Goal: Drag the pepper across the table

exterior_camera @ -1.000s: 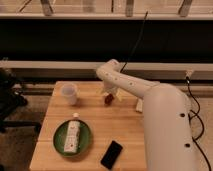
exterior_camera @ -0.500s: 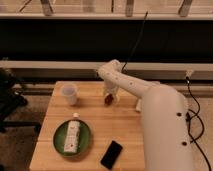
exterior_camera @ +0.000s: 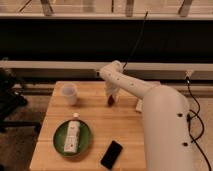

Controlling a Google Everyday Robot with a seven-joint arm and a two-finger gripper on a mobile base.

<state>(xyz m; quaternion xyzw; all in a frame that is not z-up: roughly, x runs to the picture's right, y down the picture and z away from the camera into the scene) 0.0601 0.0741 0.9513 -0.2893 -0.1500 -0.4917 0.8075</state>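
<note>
1. Table [exterior_camera: 125,127]: light wooden top in plank strips, standing before a dark wall below a pale rail.
2. Robot arm [exterior_camera: 131,85]: white and jointed. It reaches from the bulky white body [exterior_camera: 167,130] at the table's right side, up and over to the far middle of the top, then bends downward.
3. Gripper [exterior_camera: 111,95]: points down at the far middle of the table, right of the cup, its tip directly at the pepper. It is nearly closed, and appears to be closing on the pepper.
4. Pepper [exterior_camera: 110,101]: small and dark red, at the gripper's tip on the far central part of the table. It is well apart from the plate and the phone.
5. Cup [exterior_camera: 69,93]: pale and upright, at the far left of the table.
6. Plate [exterior_camera: 60,138]: green and round, near left of the table, bearing a white oblong packet [exterior_camera: 73,136] that lies lengthwise.
7. Phone [exterior_camera: 111,154]: black and flat, by the near edge, just right of the plate.
8. Cable [exterior_camera: 135,42]: thin and black, rising from behind the arm toward the upper right.
</note>
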